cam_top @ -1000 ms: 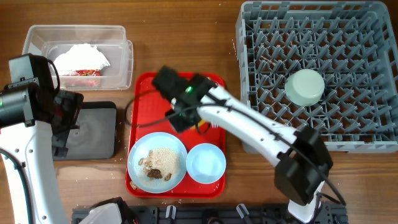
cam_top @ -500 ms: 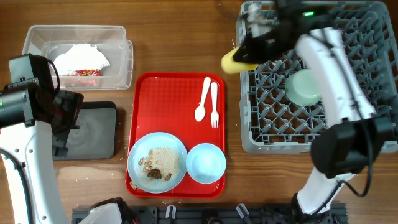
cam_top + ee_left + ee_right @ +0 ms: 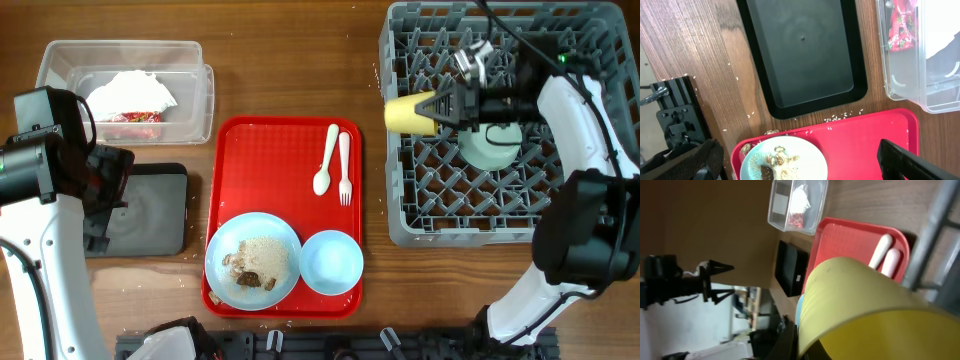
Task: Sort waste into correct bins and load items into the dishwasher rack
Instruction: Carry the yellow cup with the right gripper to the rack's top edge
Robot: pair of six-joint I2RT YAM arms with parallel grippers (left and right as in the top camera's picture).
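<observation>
Nearest, 1 plate (image 3: 253, 262) and 1 pale blue bowl (image 3: 331, 262) sit on the red tray (image 3: 260, 150), 1 spoon (image 3: 326, 160) and 1 fork (image 3: 344, 168) beyond. My right gripper (image 3: 438, 106), clamping 1 yellow cup (image 3: 405, 114), has moved it over the rack's (image 3: 560, 205) left edge; left gripper (image 3: 797, 150) gapes wide.

1. The yellow cup (image 3: 875, 315) overflows the right wrist view's right and bottom edges.
2. The right arm (image 3: 583, 118) hides part of the green bowl (image 3: 490, 147).
3. The left wrist view's bottom edge cuts the plate (image 3: 785, 159).
</observation>
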